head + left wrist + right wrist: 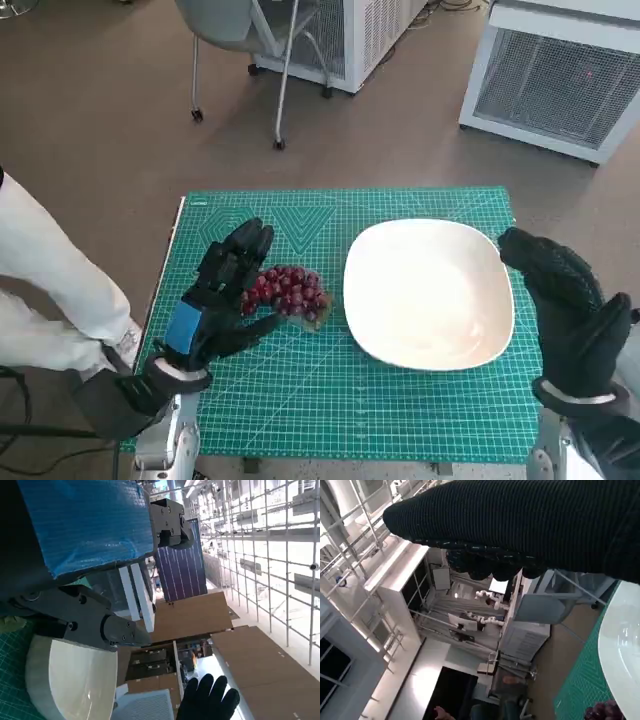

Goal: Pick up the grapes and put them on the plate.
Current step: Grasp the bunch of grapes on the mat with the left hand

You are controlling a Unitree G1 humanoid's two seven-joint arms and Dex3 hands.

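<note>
On the green cutting mat (330,400) that covers the desk, the grapes (288,290) lie as a dark red bunch just left of the white plate (430,295), close to its rim but not on it. A sliver of the bunch also shows at the edge of the right wrist view, beside the plate's pale rim.

Just beside the grapes is the left hand (222,295), black with blue tape over its back. Its fingers (245,250) are spread above and along the bunch's left side, and a lower finger reaches toward the fruit from underneath; whether they actually touch the grapes cannot be told. The hand grips nothing and stands released.

Across the plate, the right hand (565,300) in its black knitted glove hovers by the plate's right edge, fingers together and curled, holding nothing.

Beyond the desk, on the brown floor, stand a grey chair (240,40) and a white cabinet (560,80).
</note>
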